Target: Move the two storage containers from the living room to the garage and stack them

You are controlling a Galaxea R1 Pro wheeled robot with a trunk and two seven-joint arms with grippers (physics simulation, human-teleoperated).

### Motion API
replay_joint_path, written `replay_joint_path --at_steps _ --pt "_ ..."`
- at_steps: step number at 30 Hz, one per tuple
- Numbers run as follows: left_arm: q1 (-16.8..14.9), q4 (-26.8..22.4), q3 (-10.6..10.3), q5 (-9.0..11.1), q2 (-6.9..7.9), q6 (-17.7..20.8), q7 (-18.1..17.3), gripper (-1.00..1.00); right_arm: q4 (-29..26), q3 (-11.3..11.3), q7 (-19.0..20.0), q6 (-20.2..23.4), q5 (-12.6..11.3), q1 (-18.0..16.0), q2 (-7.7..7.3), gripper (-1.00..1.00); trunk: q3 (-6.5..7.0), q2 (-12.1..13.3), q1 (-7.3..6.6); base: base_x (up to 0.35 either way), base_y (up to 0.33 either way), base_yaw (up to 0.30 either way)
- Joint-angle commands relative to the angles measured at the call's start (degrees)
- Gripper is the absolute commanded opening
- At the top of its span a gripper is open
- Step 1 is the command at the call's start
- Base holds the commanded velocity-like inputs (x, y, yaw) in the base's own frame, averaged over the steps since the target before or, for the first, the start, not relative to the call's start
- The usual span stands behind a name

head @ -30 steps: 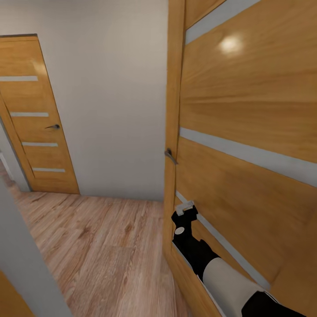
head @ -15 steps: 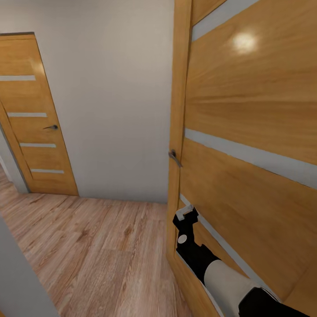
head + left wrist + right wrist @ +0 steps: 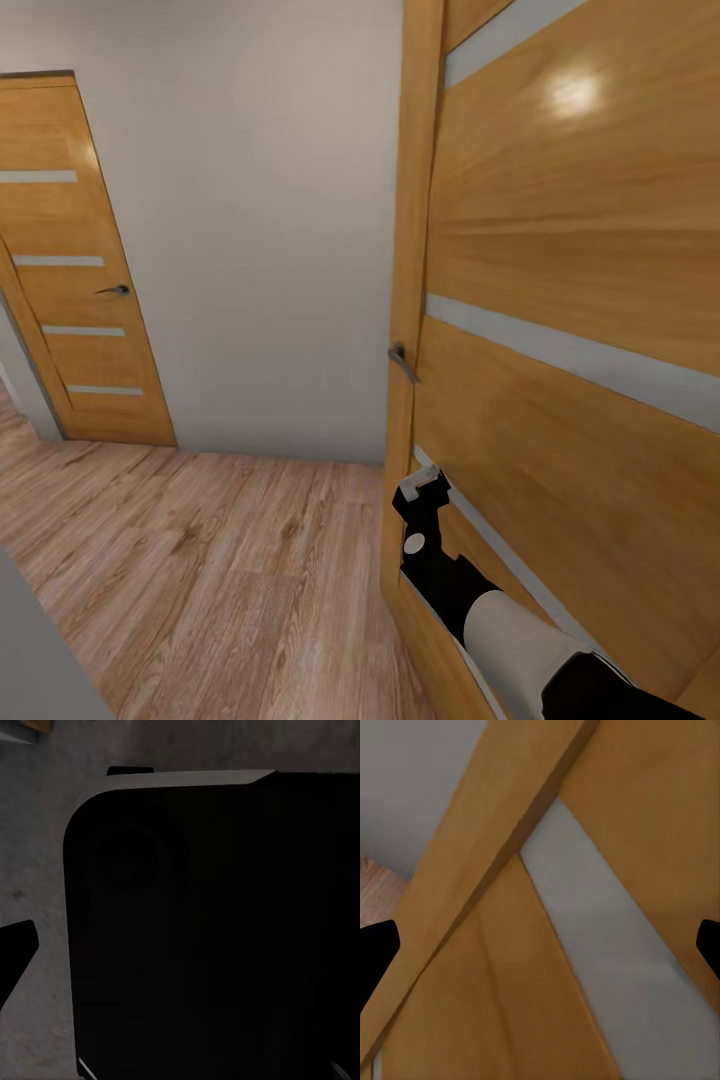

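The two storage containers are out of view. My right gripper (image 3: 420, 487) is held low against the edge of an open wooden door (image 3: 560, 300), below its handle (image 3: 402, 362). In the right wrist view the right gripper (image 3: 540, 952) stands open, its black fingertips (image 3: 375, 952) at the picture's two sides, with the door's edge and a grey inlay strip (image 3: 600, 937) close ahead and nothing between them. In the left wrist view one black fingertip (image 3: 15, 956) of my left gripper shows beside a large dark rounded body (image 3: 210, 930).
A hallway with light wood plank floor (image 3: 220, 570) and a white wall (image 3: 260, 230) lies ahead. A closed wooden door (image 3: 70, 270) stands at the far left. A grey wall corner (image 3: 25, 665) juts in at the near left. A grey surface (image 3: 37, 855) lies behind the dark body.
The whole head view has shifted: the open door sits a little further right and the grey corner at the near left has shrunk. My right arm keeps its place against the door.
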Motion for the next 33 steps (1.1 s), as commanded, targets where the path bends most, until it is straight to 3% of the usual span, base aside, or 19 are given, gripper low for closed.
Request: replay_joint_path --at_steps 1,18,33 --pt "0.01 -0.03 0.06 0.10 0.00 -0.12 -0.04 1.00 0.09 -0.04 -0.48 0.16 0.31 -0.09 0.00 1.00 -0.05 -0.03 0.00 0.006 0.000 0.000" --pt "0.01 -0.10 0.06 0.10 0.00 -0.12 -0.04 1.00 0.06 -0.35 -0.48 1.78 0.19 -1.54 0.00 1.00 -0.05 -0.03 0.00 0.010 0.000 0.000" --pt "0.01 -0.06 0.05 0.10 0.00 -0.12 -0.05 1.00 0.09 -0.44 -0.51 1.32 0.12 -1.59 0.00 1.00 -0.05 -0.03 0.00 0.246 0.000 0.000"
